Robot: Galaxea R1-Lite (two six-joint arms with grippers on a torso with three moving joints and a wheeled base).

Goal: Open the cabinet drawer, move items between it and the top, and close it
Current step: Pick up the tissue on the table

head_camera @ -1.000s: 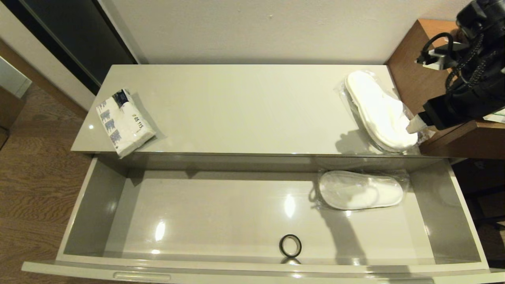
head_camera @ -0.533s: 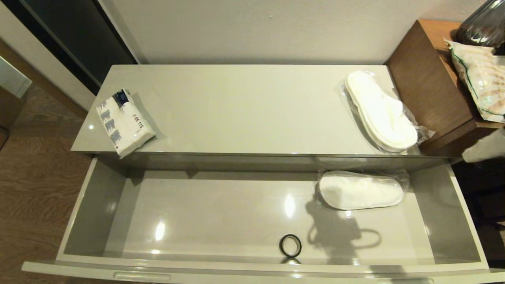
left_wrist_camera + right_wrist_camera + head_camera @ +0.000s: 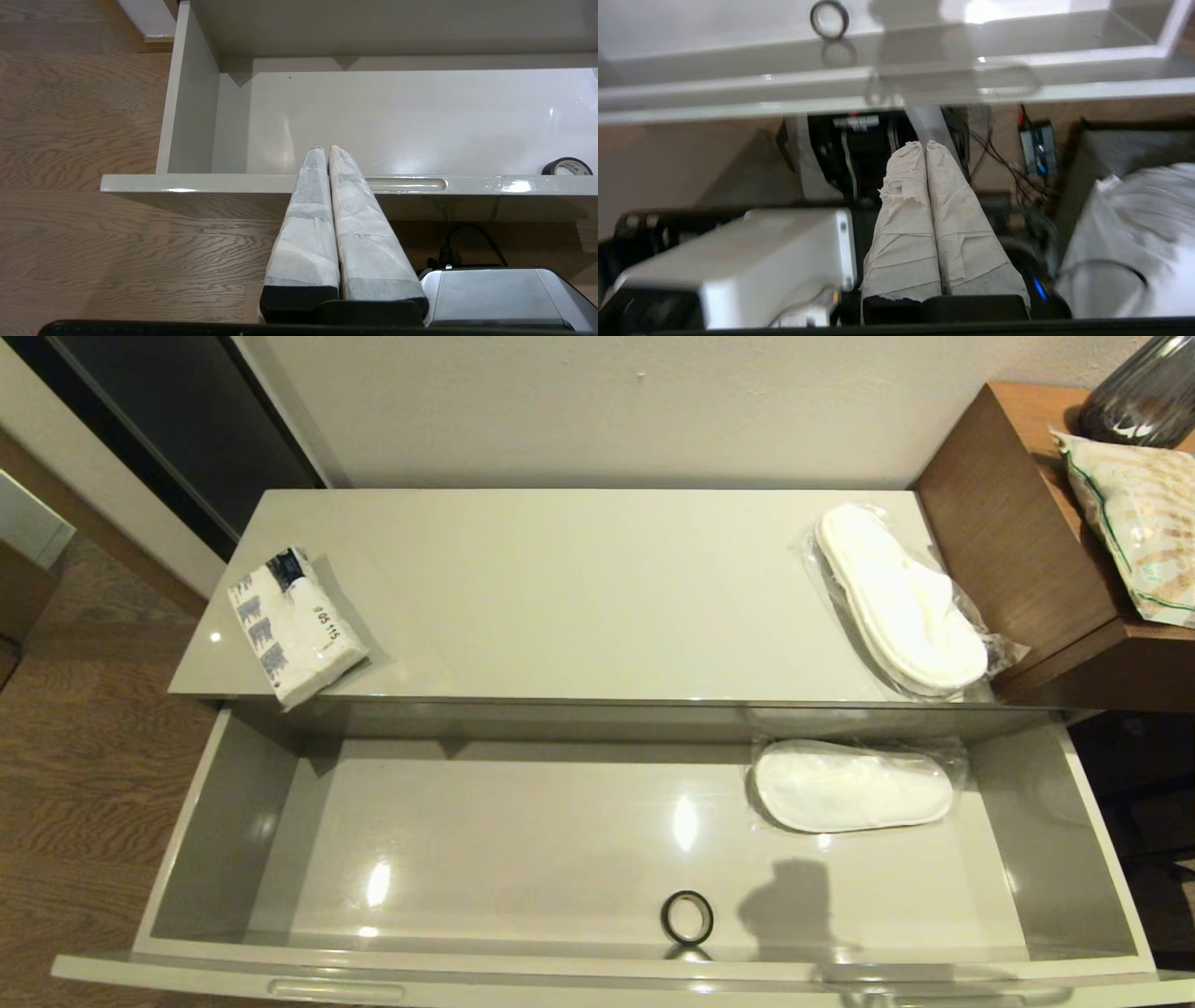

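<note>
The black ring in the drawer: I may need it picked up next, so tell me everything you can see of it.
The black ring is a small flat hoop with a dark band and an open centre; faint pale print shows on its outer face in the left wrist view. It lies flat on the glossy floor of the open cabinet drawer, close to the front wall, which mirrors it. Nothing else touches it, and no claw is near it.

A plain off-white wall point(image 3: 597, 411) is running behind the furniture, with a dark doorway point(image 3: 177, 429) opening at its left. Brown wood-grain floor point(image 3: 84, 784) is spreading below, and a brown wooden table point(image 3: 1018, 551) is standing at the right. Ceiling light is glinting off glossy surfaces.
</note>
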